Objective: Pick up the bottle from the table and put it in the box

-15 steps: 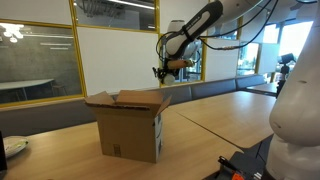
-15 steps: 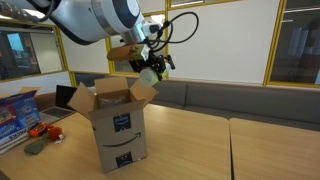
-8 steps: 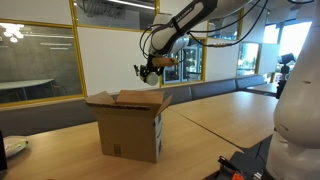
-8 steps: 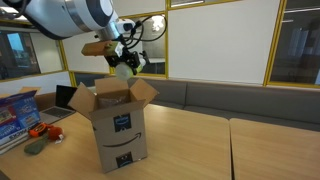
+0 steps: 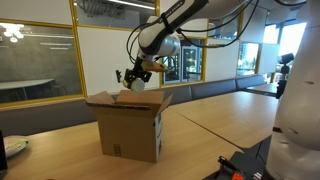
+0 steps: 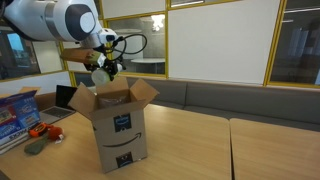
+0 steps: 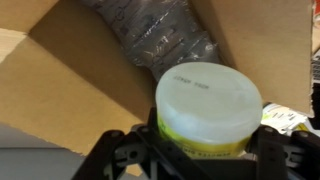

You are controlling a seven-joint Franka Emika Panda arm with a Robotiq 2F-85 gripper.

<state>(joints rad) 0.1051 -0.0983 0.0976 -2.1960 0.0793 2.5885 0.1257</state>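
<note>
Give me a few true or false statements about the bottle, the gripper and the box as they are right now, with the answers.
1. The gripper grips the bottle. True.
2. The bottle lies on the table. False: it is held above the box.
3. The box's top flaps are open. True.
4. The box stands on the floor. False: it stands on the table.
5. The box is empty. False: the wrist view shows crumpled clear wrap inside.

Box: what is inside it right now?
Wrist view shows crumpled clear plastic packing inside the box. The held bottle covers much of the interior; the second exterior view also shows part of it.
</note>
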